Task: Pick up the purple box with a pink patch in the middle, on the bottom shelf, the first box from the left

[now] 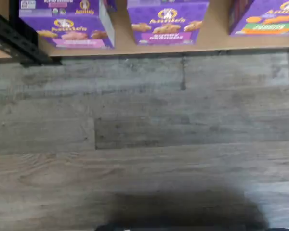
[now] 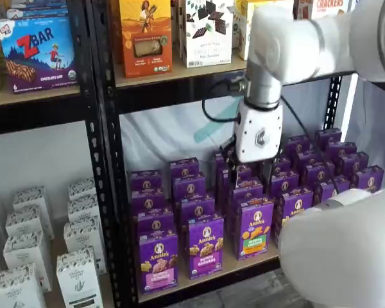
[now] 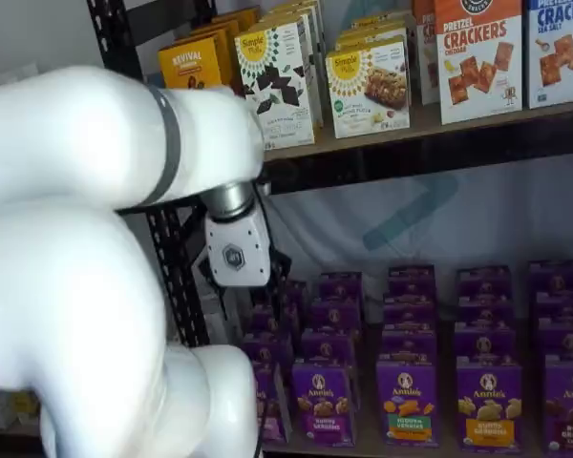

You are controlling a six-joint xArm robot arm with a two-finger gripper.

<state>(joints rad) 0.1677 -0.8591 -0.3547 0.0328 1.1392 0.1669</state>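
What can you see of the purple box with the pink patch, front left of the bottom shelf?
The purple box is an upright Annie's carton, cardboard by its look, with a round white logo, pictured snack pieces and a pink patch low on the front. It stands at the front edge of the bottom shelf, first in its row, like cartons beside and behind it. The wrist view shows it too. Nothing grips it; the gripper hangs above the rows.

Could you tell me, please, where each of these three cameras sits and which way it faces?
Wrist view: on the arm, looking down at grey plank floor and the tan wooden bottom shelf's front edge; no fingers visible.
A shelf view: in front, facing the rack; white gripper, arm.
A shelf view: in front at an angle; gripper, arm.
All share the upright purple box with a pink patch.
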